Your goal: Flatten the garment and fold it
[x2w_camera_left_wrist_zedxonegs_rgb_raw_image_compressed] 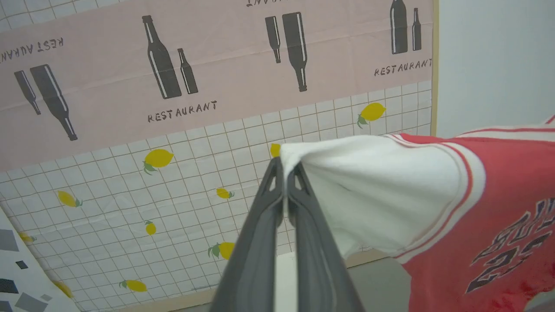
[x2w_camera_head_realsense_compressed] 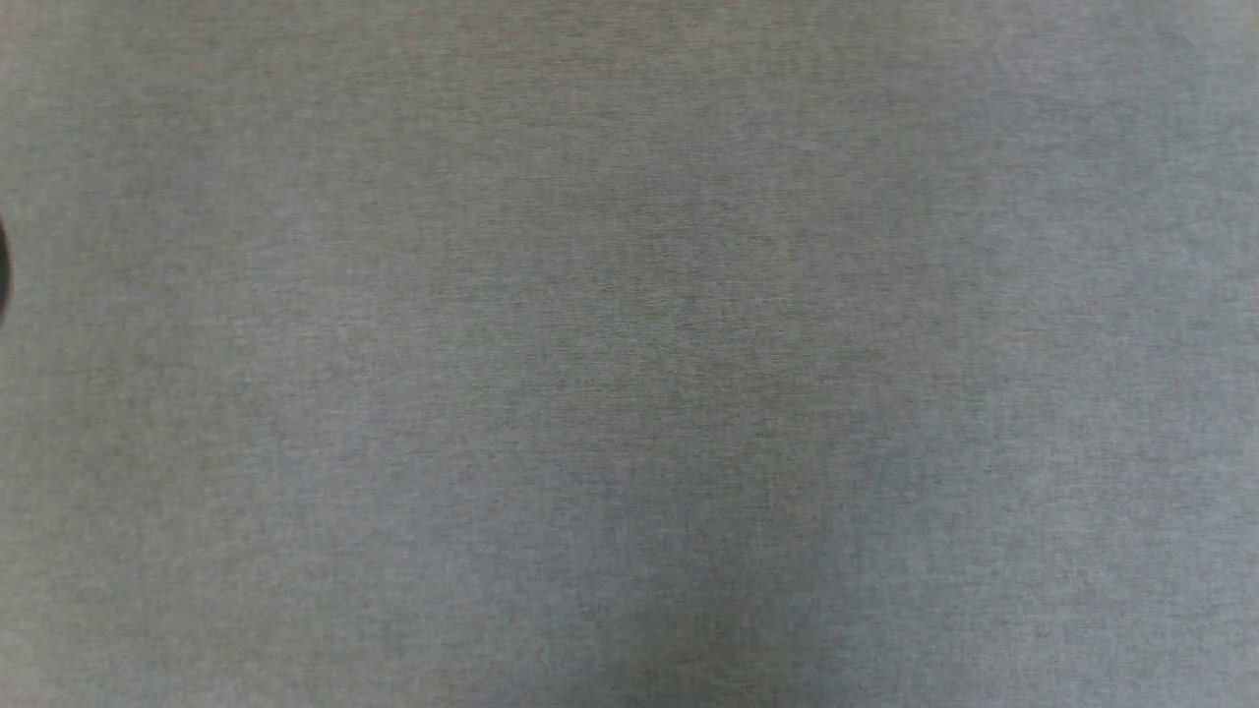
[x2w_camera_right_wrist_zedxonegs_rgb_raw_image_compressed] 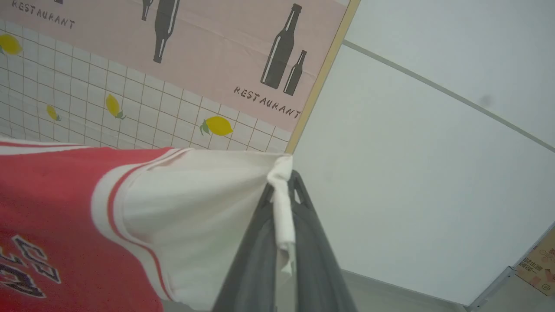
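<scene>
The garment (x2w_camera_left_wrist_zedxonegs_rgb_raw_image_compressed: 477, 208) is a red jersey T-shirt with white sleeves, striped trim and a black print, held up in the air. In the left wrist view my left gripper (x2w_camera_left_wrist_zedxonegs_rgb_raw_image_compressed: 284, 167) is shut on the tip of one white sleeve, and the shirt stretches away to the right. My right gripper (x2w_camera_right_wrist_zedxonegs_rgb_raw_image_compressed: 284, 177) is shut on the other white sleeve (x2w_camera_right_wrist_zedxonegs_rgb_raw_image_compressed: 195, 216) in the right wrist view, with a strip of white cloth hanging between its fingers. The red body (x2w_camera_right_wrist_zedxonegs_rgb_raw_image_compressed: 47, 225) spreads to the left there. The head view has plain grey table cloth (x2w_camera_head_realsense_compressed: 629, 354).
Behind the shirt hangs a backdrop with a pink bottle-print band (x2w_camera_left_wrist_zedxonegs_rgb_raw_image_compressed: 217, 65) and a white grid with lemons (x2w_camera_left_wrist_zedxonegs_rgb_raw_image_compressed: 173, 190). A pale wall (x2w_camera_right_wrist_zedxonegs_rgb_raw_image_compressed: 433, 151) lies to the right. A cardboard box (x2w_camera_right_wrist_zedxonegs_rgb_raw_image_compressed: 540, 264) sits low at the far right.
</scene>
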You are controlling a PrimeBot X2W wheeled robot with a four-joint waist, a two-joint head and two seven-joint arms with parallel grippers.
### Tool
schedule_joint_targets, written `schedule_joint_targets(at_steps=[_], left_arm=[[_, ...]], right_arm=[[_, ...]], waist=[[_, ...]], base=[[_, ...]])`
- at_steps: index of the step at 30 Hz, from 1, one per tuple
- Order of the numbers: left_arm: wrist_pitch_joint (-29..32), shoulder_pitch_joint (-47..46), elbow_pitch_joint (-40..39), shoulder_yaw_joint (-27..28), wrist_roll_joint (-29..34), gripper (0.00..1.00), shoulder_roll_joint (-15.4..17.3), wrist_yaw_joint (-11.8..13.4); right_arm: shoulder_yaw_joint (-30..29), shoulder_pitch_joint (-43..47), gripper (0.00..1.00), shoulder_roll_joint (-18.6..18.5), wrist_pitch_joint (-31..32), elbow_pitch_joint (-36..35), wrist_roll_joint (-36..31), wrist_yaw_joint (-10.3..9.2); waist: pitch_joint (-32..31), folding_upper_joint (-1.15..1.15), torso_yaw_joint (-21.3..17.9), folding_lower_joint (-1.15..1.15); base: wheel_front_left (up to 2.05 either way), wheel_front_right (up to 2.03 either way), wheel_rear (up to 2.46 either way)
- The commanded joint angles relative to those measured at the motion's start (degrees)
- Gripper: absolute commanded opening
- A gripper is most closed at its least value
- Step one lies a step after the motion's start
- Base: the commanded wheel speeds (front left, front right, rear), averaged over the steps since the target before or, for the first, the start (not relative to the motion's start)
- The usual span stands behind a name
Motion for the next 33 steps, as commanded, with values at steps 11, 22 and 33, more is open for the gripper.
schedule_joint_targets(at_steps=[11,22,33], left_arm=[[-4.22,22.18,3.3,-4.35,-4.65,0.0,-3.6,-2.96],[-3.03,48.98,-2.77,-9.25,-9.08,0.0,-3.46,-0.28],[-0.23,66.1,-9.04,-10.52,-12.98,0.0,3.25,2.79]], right_arm=[[7.07,20.53,0.0,2.41,-3.28,1.0,8.3,-0.11],[12.97,52.01,0.0,-5.9,0.2,-13.83,18.19,-0.11],[10.14,73.84,0.0,-14.07,5.48,-20.73,20.87,-0.11]], waist=[[-8.03,0.0,2.14,-0.01],[-19.02,0.0,3.8,-0.01],[-26.03,0.0,4.86,-0.01]], base=[[0.0,0.0,0.0],[0.0,0.0,0.0],[0.0,0.0,0.0]])
